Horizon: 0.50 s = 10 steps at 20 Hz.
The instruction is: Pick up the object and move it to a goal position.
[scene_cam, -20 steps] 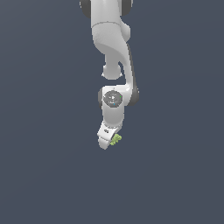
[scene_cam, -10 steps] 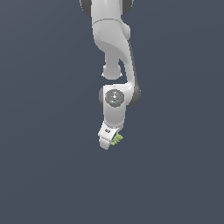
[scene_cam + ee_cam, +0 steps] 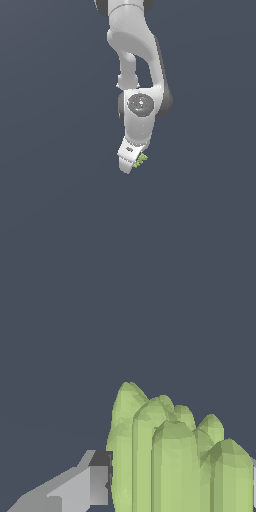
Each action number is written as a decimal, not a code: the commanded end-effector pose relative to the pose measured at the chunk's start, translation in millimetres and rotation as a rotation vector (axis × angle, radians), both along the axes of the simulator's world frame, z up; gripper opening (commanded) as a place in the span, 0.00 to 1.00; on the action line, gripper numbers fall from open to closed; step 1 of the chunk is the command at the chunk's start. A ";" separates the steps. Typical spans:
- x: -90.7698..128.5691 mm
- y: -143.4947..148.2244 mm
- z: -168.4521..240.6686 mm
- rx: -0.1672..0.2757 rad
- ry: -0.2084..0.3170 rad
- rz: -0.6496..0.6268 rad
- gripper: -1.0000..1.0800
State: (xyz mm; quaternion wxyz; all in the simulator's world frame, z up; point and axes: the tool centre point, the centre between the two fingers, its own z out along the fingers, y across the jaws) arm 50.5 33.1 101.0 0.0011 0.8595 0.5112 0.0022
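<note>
The object (image 3: pixel 141 160) is a tiny yellow-green lumpy item with ridged layers, sitting at the tip of my white gripper (image 3: pixel 132 163) in the exterior view. In the wrist view the object (image 3: pixel 170 456) fills the space between the fingers; one grey finger (image 3: pixel 92 483) presses against its side and the edge of the other finger barely shows at the frame's border. The gripper is shut on the object. The arm (image 3: pixel 135 60) hangs down from above, with the hand tilted toward the exterior view's left.
Plain dark grey-blue surface (image 3: pixel 55 150) lies all around in both views. No other objects, containers or edges show.
The arm and gripper with the object have shifted clearly to the right in the exterior view; the grip looks the same.
</note>
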 end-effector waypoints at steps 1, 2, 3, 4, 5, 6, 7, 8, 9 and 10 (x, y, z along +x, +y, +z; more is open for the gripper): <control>9.5 8.3 18.7 0.000 0.000 0.000 0.00; 13.6 11.6 25.8 0.001 0.001 0.000 0.00; 17.6 14.7 32.8 0.001 0.002 0.000 0.00; 21.2 17.6 39.2 0.001 0.002 0.000 0.00; 24.6 20.3 45.4 0.001 0.002 0.000 0.00; 27.8 22.8 50.7 0.001 0.003 0.001 0.00; 30.7 25.0 55.8 0.001 0.003 0.001 0.00; 33.5 27.0 60.0 0.001 0.004 0.001 0.00; 36.0 28.8 64.2 0.001 0.004 0.001 0.00; 38.3 30.4 67.6 0.000 0.004 0.001 0.00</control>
